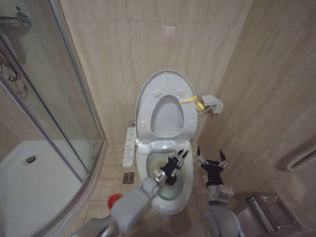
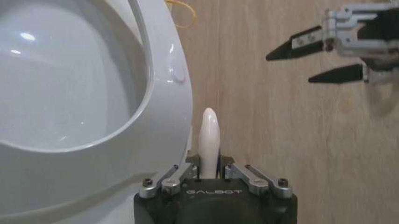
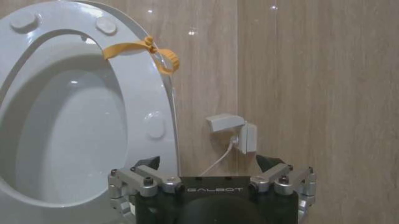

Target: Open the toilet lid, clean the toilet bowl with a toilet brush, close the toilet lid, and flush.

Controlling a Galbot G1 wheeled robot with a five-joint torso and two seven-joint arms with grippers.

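Toilet lid [image 1: 167,81] stands raised against the wall at 12 o'clock, seat up with it. Left gripper [image 1: 179,157] is over the toilet bowl [image 1: 185,190], pinching the toilet brush [image 2: 210,135] by its white handle; bristle head is visible in the bowl. Right gripper [image 1: 211,160] hovers at 3 o'clock of the bowl, fingers spread, holding nothing. Scrubbing step, judged: keep the pinch firm, sweep the brush around the stained inner wall, stay off the rim.
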